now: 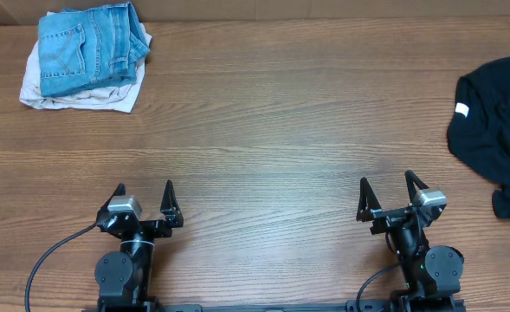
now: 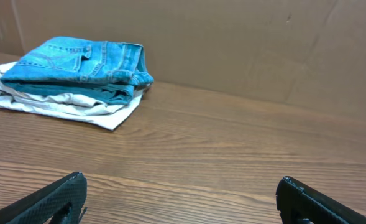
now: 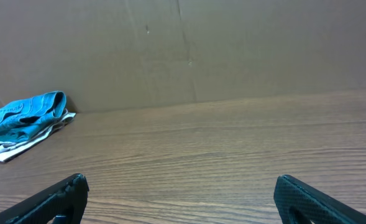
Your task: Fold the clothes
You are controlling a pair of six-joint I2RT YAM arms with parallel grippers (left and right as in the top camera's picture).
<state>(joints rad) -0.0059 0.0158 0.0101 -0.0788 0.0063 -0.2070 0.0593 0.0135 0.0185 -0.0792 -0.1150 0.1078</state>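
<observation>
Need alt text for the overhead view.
Folded light-blue jeans lie on an off-white garment at the wooden table's far left corner; a crumpled black garment with a white tag sits at the right edge. The left end effector and right end effector rest open and empty near the front.

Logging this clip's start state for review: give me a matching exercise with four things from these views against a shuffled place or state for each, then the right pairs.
Things:
1. jeans
2. off-white garment
3. black garment
4. left end effector

Places or states:
A. open, holding nothing
B. crumpled, at the far right
C. folded, on top of the pile at the far left
D. lying under the denim

Pairs: 1-C; 2-D; 3-B; 4-A
</observation>
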